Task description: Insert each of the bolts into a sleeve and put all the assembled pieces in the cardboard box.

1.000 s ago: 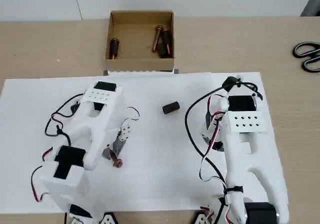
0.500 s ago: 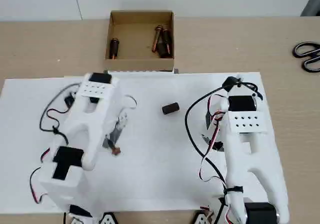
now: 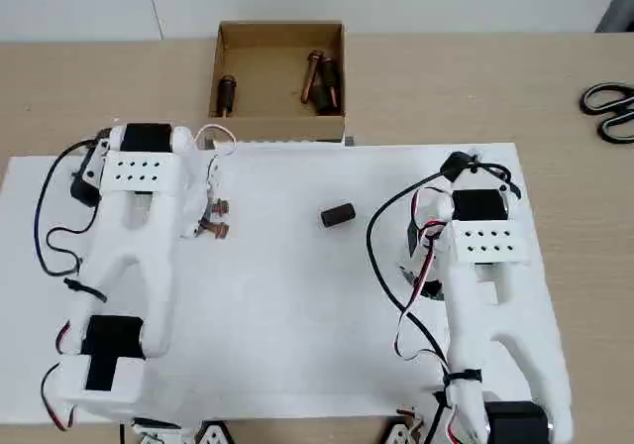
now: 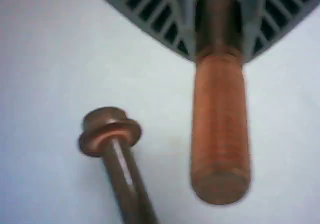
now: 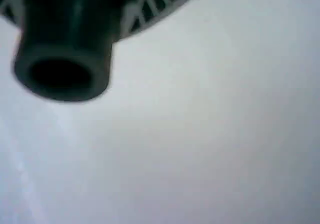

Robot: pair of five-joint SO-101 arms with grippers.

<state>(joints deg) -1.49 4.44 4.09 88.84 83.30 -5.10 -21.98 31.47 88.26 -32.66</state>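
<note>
My left gripper is shut on a copper bolt, whose threaded shank sticks out past the fingers. A second copper bolt lies on the white paper right beside it. From above, both bolts sit at the tip of the left arm, near the paper's far left. My right gripper is shut on a black sleeve, its open bore facing the camera above the paper. A loose black sleeve lies mid-paper. The cardboard box at the back holds several assembled pieces.
The right arm stands over the right side of the white paper, with its cables looping toward the middle. Scissors lie on the wooden table at the far right. The box touches the paper's far edge.
The left arm has swung away from the paper's near-left area toward the far left, carrying its bolt. A second bolt now shows beside it. The right arm has not moved.
</note>
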